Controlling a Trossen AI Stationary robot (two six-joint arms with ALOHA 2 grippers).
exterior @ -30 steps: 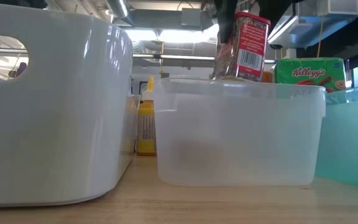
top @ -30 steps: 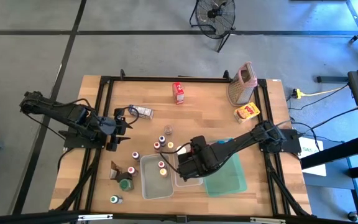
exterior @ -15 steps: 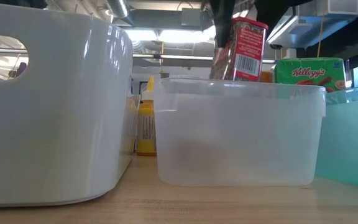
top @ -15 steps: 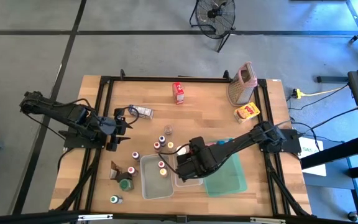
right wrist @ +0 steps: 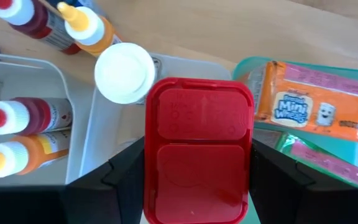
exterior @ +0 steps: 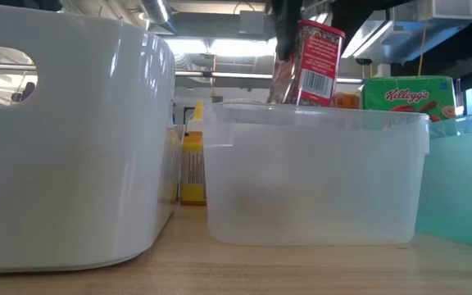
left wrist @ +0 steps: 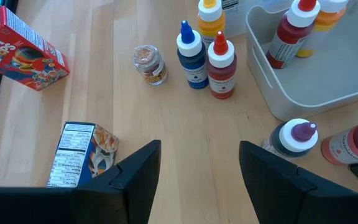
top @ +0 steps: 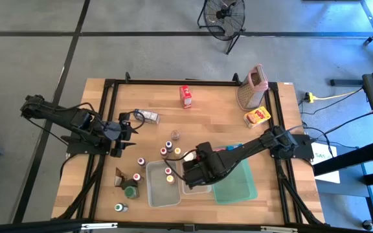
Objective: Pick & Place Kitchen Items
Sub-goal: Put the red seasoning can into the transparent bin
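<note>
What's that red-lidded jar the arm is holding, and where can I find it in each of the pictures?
High view: hidden under the right gripper, above the small clear tub.
Low view: the red-lidded jar hangs top centre, tilted, above that tub.
Left wrist view: not in it.
Right wrist view: the red lid fills the centre, gripped between the dark fingers.
Shared landmark: the small clear tub.

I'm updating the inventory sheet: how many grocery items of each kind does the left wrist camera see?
Squeeze bottles: 7
Cartons: 2
Small jars: 1
Total: 10
</note>
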